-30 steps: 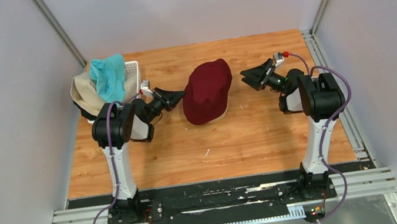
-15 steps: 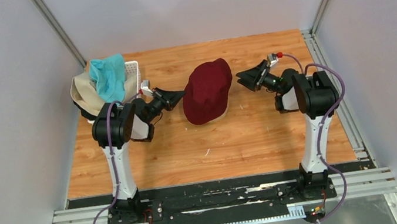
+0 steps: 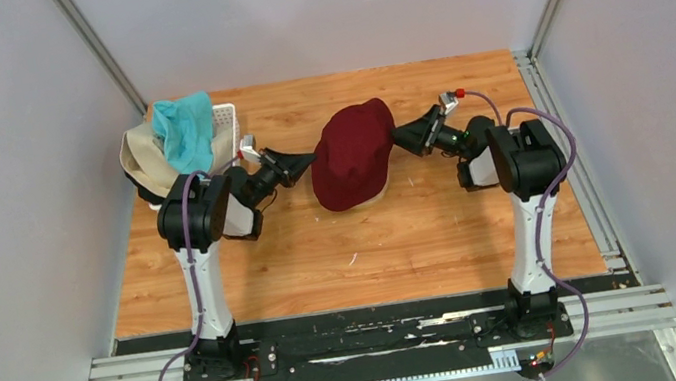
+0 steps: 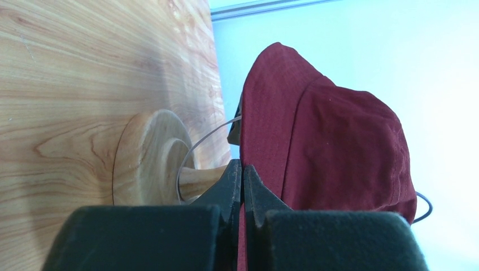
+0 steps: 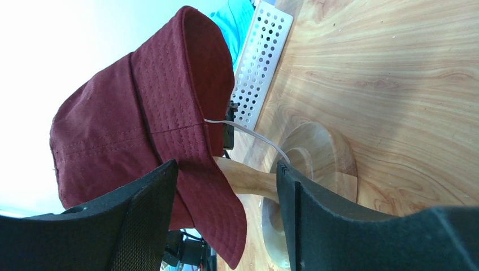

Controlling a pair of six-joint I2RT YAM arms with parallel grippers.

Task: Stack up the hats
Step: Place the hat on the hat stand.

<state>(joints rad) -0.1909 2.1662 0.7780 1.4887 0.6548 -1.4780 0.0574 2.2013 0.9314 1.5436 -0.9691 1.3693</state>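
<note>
The maroon hat (image 3: 354, 153) sits tilted on the wooden stand in the middle of the table. My left gripper (image 3: 307, 163) is at its left side, shut on the brim; in the left wrist view the fingertips (image 4: 233, 171) pinch maroon fabric (image 4: 327, 141) beside the stand's stem (image 4: 195, 180). My right gripper (image 3: 401, 135) is open at the hat's right edge. In the right wrist view (image 5: 226, 166) the hat's brim (image 5: 217, 197) hangs between the two jaws without touching them. A teal hat (image 3: 186, 130) and a beige hat (image 3: 142, 154) lie piled at the far left.
A white lattice basket (image 3: 225, 118) stands at the far left under the piled hats, and it shows in the right wrist view (image 5: 261, 62) too. The stand's round wooden base (image 5: 322, 152) rests on the table under the maroon hat.
My right gripper has moved left to the maroon hat, and its open jaws now straddle the brim. The left gripper and the hat have not moved.
</note>
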